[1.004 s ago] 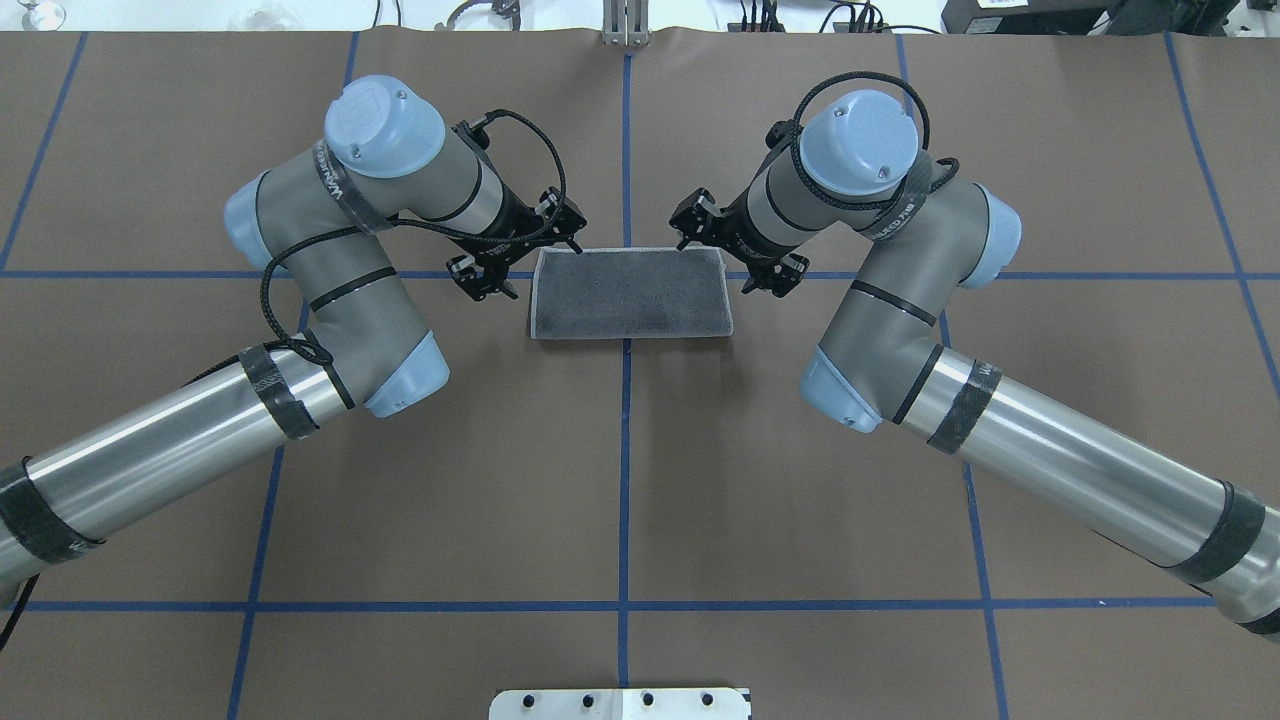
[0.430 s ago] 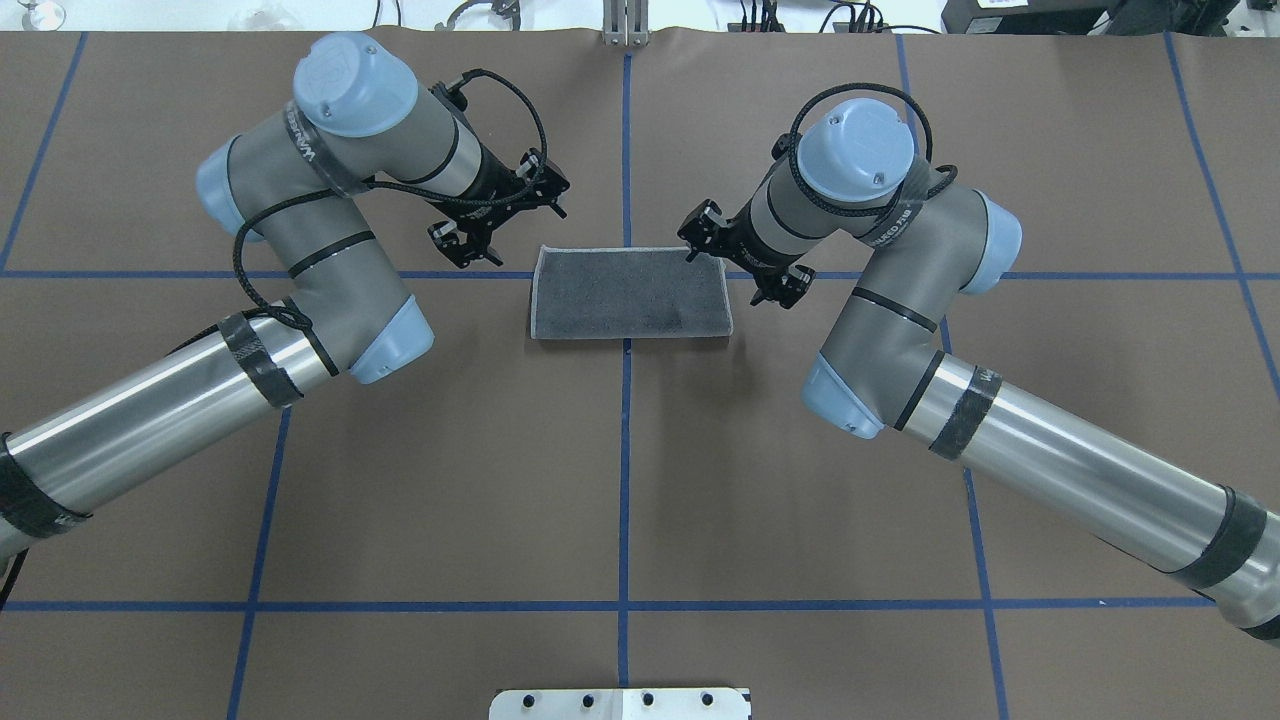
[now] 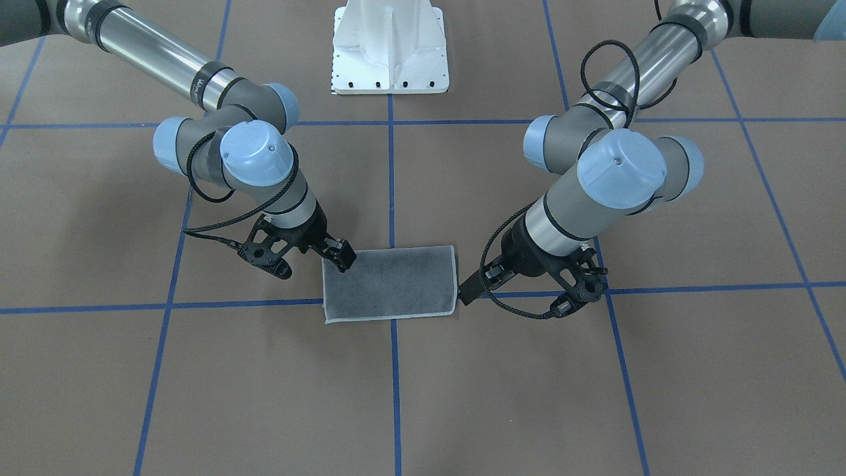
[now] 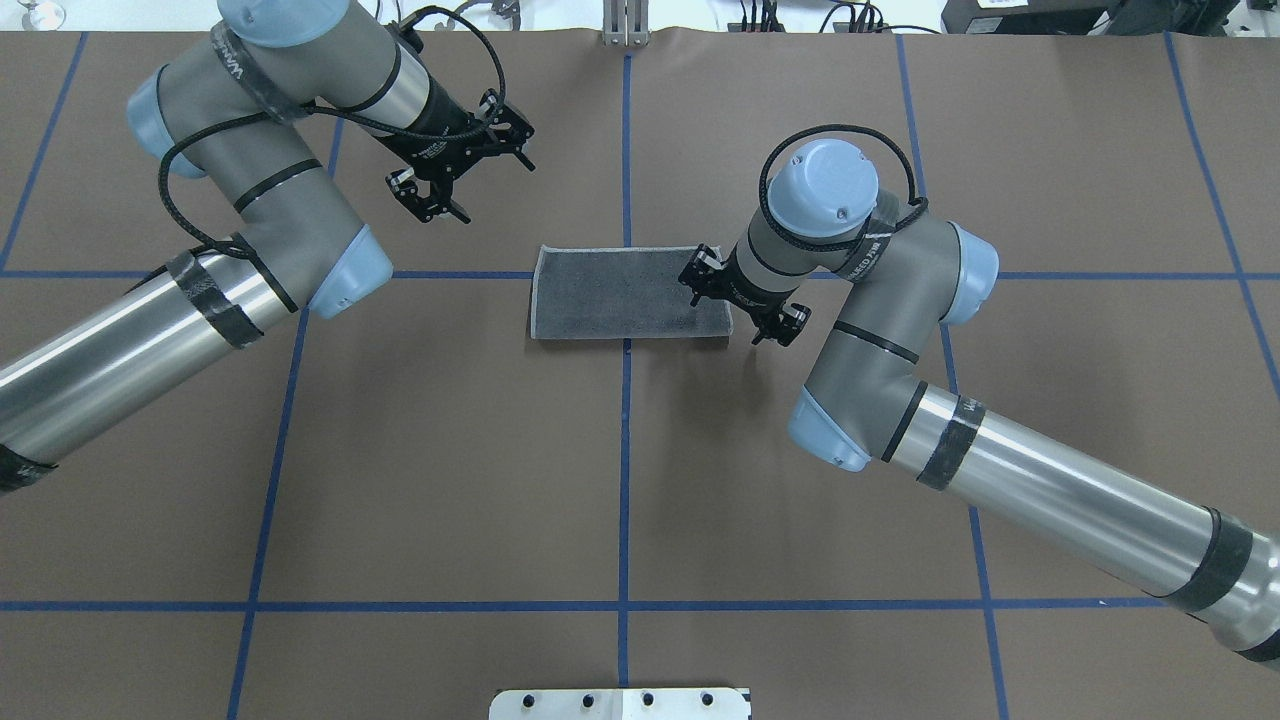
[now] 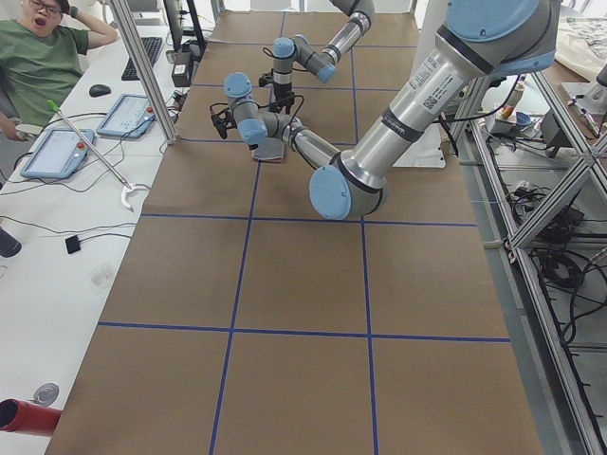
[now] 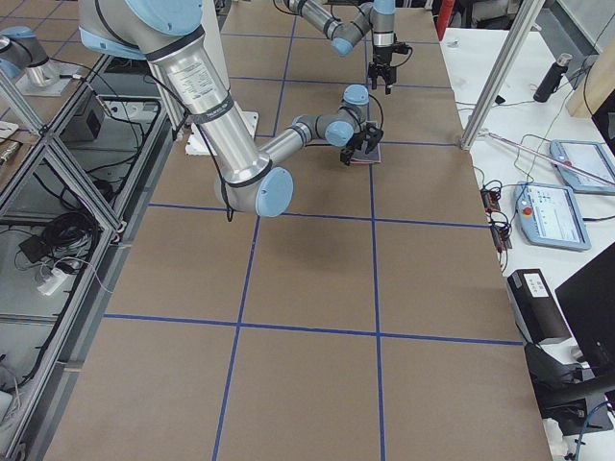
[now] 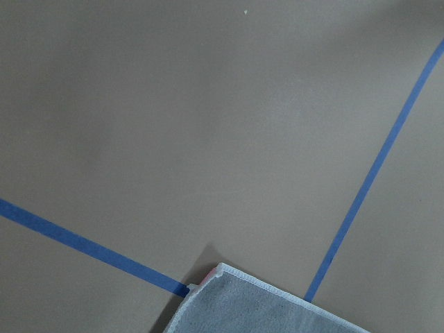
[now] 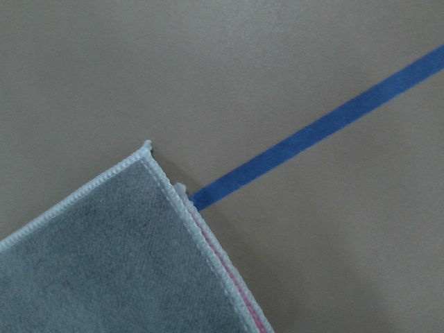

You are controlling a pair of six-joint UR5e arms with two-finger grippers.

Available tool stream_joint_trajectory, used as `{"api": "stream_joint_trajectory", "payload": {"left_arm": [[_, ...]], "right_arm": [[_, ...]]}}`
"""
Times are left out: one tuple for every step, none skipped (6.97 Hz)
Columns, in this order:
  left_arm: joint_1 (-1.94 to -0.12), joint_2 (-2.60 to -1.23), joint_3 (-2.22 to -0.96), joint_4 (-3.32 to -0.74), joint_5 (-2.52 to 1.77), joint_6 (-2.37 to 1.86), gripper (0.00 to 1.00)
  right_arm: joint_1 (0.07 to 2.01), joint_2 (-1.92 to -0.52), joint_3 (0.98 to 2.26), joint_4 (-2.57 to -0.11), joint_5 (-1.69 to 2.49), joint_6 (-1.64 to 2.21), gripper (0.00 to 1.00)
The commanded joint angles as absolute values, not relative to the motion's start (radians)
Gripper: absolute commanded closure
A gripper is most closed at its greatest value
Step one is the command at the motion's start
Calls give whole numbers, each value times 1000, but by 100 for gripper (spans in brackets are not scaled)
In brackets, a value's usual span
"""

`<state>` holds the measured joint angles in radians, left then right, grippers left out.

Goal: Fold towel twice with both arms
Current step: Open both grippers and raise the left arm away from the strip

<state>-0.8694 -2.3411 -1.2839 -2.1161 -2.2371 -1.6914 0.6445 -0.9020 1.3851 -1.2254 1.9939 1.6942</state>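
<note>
Table [image 4: 620, 480]: brown, gridded with blue tape.
Towel [image 4: 620, 295]: folded into a strip, grey face up, lying flat at the centre.
My right claw [image 4: 725, 318]: spread wide over the towel's right end, gripping nothing.
My left claw [image 4: 497, 192]: spread wide, empty, left of the towel.

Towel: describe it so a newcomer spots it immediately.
On the brown table, follow the central blue tape line away from the white base to its second crossing. The towel lies flat there: a dark grey rectangle with a pale stitched border, the only cloth on the table.
</note>
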Motion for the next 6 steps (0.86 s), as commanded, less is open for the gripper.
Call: {"api": "stream_joint_trajectory", "payload": {"left_arm": [[-877,-2341,-1284,-2115,-2244,-1686,0],[-880,-2341,-1284,-2115,-2244,-1686,0],[-882,-2341,-1284,-2115,-2244,-1686,0],[-882,-2341,-1284,-2115,-2244,-1686,0],[-885,-2341,-1282,-2115,-2244,-1686,0],[-891,-2341,-1282,-2117,-2244,-1686,0]], "right_arm": [[638,-905,1384,-1227,1993,1695,40],[638,-905,1382,-1227,1993,1695,82],[638,-907,1384,-1226,1993,1694,100],[640,-905,1385,-1226,1999,1692,100],[644,-905,1396,-1226,2006,1690,100],[647,-916,1429,-1226,2017,1689,100]]}}
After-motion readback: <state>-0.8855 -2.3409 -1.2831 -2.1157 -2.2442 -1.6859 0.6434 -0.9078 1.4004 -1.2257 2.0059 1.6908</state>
